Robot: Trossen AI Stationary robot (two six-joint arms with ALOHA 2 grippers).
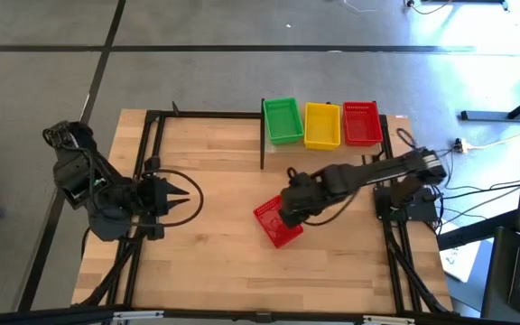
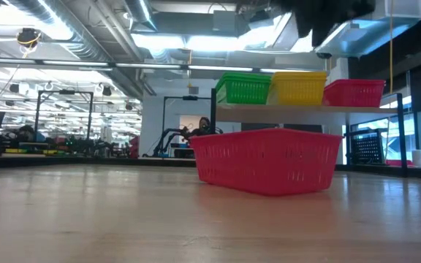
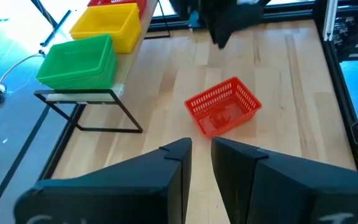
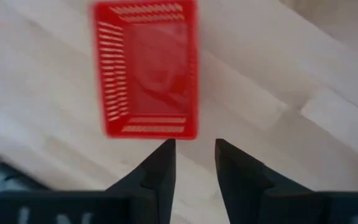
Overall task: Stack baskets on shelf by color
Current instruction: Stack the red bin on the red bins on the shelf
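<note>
Loose red basket [image 1: 278, 224] lying open-side-up on the table [image 1: 215, 181], out in front of the shelf [image 1: 328, 144] and well apart from it, turned askew: long axis running diagonally across the boards, neither square to the table edge nor in line with the shelf row. Empty, as far as the left wrist view shows. Directly over its shelf-side end, the right gripper [image 4: 193, 155], fingers parted with a clear gap and holding nothing, basket rim just ahead of the tips in the right wrist view and the long axis there running straight away from them. Clearly the nearer arm; probably a short drop onto the near short wall for the grasp, judging by that line-up. On the shelf, green basket [image 1: 283, 120], yellow basket [image 1: 322, 125] and red stack [image 1: 362, 123] side by side, long axes across the board, red at the end farthest from the post; likely goal, that red stack, so a turn of the basket needed to match. Left gripper [image 1: 181, 192] parked at the table's far left side, fingers slightly apart, empty, pointing toward the basket.
</note>
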